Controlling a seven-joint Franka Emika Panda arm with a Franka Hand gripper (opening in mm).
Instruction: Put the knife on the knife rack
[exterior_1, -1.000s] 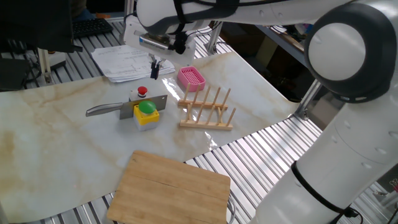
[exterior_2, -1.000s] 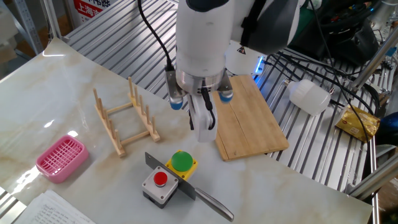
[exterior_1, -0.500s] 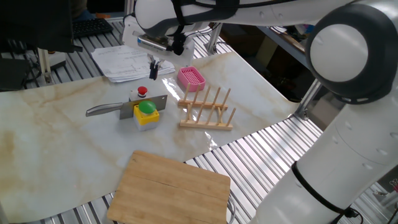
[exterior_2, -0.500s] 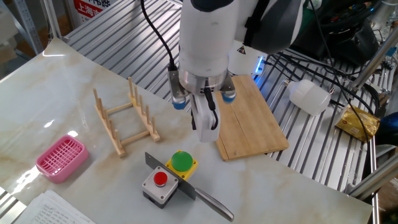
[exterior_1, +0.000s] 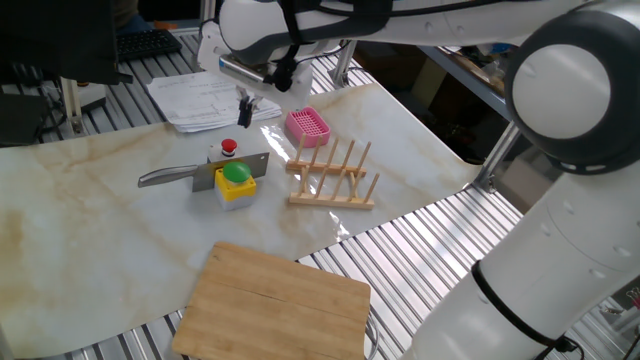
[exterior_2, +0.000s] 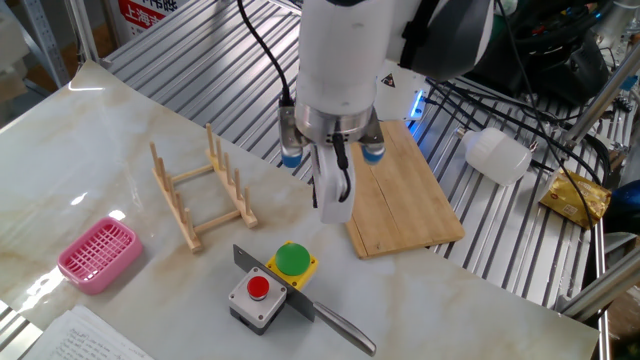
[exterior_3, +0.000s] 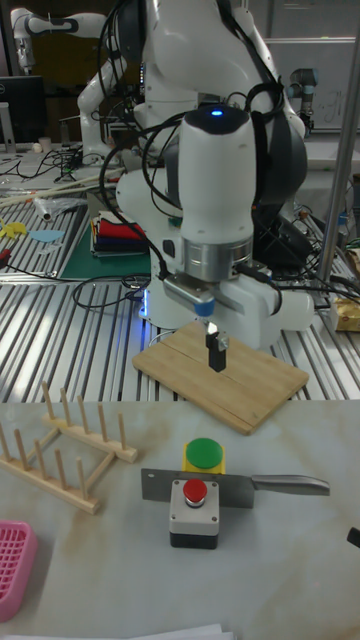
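The silvery knife (exterior_1: 195, 174) stands on its edge, its broad blade (exterior_3: 156, 485) wedged between two button boxes and its handle (exterior_2: 341, 326) sticking out to one side. The light-wood knife rack (exterior_1: 333, 181) (exterior_2: 199, 195) (exterior_3: 63, 449) stands upright and bare beside the boxes. My gripper (exterior_1: 247, 111) (exterior_2: 333, 206) (exterior_3: 215, 356) hangs in the air above the table, well apart from knife and rack. Its fingers look pressed together with nothing between them.
A yellow box with a green button (exterior_2: 292, 262) and a grey box with a red button (exterior_2: 257, 294) flank the blade. A pink basket (exterior_1: 307, 124) lies beyond the rack. A wooden cutting board (exterior_2: 400, 190) sits at the table edge. Papers (exterior_1: 205, 100) lie at the back.
The gripper and wrist have drifted a little sideways, away from the rack toward the cutting board. Knife, rack and boxes have not moved.
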